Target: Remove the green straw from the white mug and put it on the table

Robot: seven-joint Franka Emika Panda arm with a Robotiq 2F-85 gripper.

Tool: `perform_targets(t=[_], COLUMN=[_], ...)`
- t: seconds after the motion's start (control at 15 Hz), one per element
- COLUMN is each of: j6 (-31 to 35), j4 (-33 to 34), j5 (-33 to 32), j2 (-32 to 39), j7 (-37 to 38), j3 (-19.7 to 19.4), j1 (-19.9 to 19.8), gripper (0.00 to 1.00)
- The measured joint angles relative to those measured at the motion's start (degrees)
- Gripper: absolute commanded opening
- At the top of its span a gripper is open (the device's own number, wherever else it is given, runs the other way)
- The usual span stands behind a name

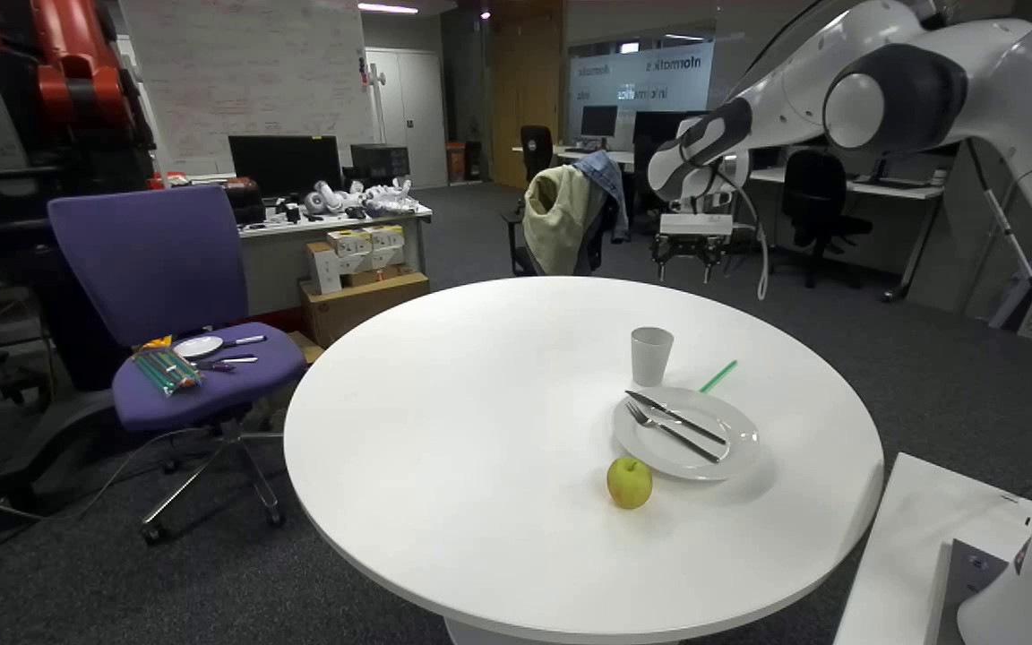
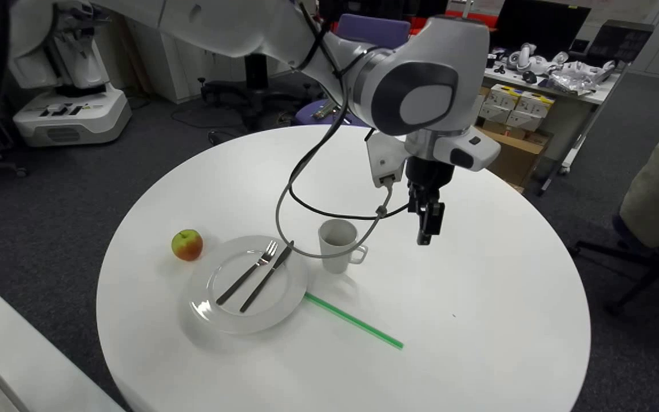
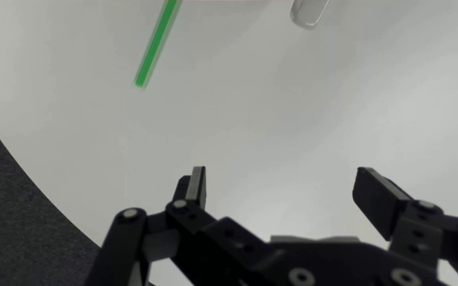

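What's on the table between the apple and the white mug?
The plate lies between the apple and the white mug, in both exterior views. On it rest the fork, nearer the apple, and the knife, nearer the mug.

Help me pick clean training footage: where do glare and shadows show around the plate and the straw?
In both exterior views, bright glints on the white plate and a soft shadow beside it on the table; in the wrist view, a faint shadow along the green straw, while the table looks unevenly bright.
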Motion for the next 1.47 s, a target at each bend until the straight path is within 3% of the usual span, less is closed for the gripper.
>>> perform_targets(t=[0.2, 0.6, 1.0, 1.47], j6=[-0.01, 0.61, 8.56, 8.93], j4=[-3.36, -4.35, -10.44, -12.64], j5=[0.23, 0.19, 0.79, 3.49], j2=[-3.54, -3.25, -0.06, 4.0], j7=[-0.57, -0.22, 10.46, 14.69], j3=[0.76, 0.84, -1.33, -2.0], j1=[-0.06, -0.06, 0.08, -1.34], gripper=[1.0, 1.0, 1.0, 1.0])
